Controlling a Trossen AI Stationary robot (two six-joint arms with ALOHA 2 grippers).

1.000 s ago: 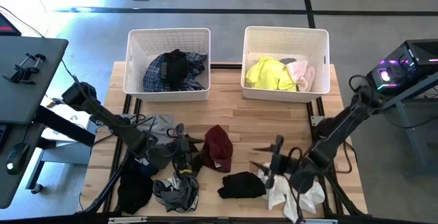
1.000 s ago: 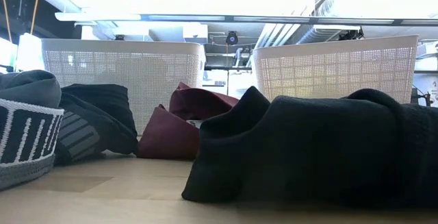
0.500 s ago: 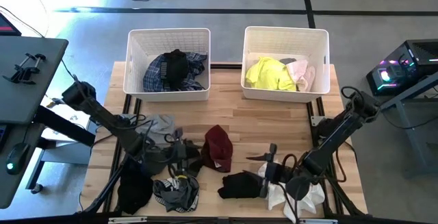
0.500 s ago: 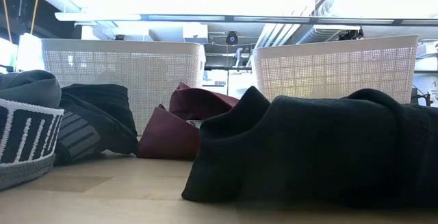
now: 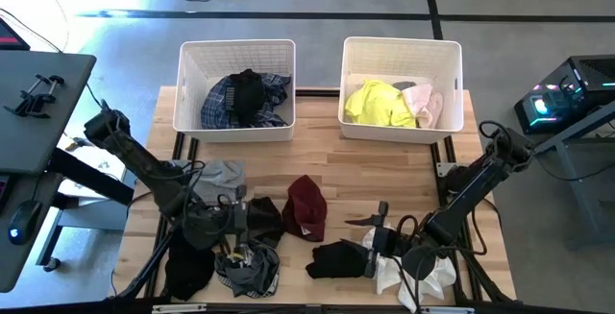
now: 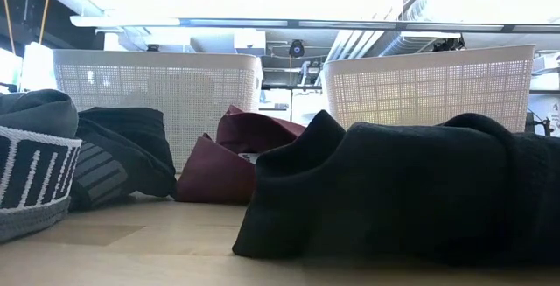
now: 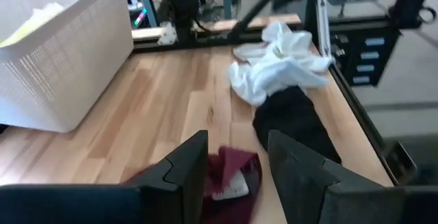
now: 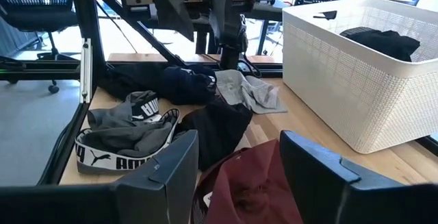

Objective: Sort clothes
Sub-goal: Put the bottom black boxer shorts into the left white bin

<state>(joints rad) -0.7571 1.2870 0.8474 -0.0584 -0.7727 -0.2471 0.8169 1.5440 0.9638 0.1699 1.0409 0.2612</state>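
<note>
Maroon crumpled fabric garment (image 5: 307, 207) lies near the middle of the wooden table (image 5: 327, 156), between the two grippers, and both wrist views look at it between parted, empty fingers. The left gripper (image 5: 252, 220) hangs over the dark heap toward the table's front left corner, with the maroon piece just beside it on the inner side; the right gripper (image 5: 375, 238), over the front right, has a black folded garment (image 5: 338, 258) and a white bunched cloth (image 5: 423, 277) close by. The left arm appears the nearer to the maroon piece, whose long axis runs roughly front to back. Two white perforated plastic bins stand along the far edge: the left bin (image 5: 188, 84) holds blue plaid and black pieces, the right bin (image 5: 354, 64) neon yellow and pale pink ones. The arms hide part of the heap, and the low view shows no gripper.
</note>
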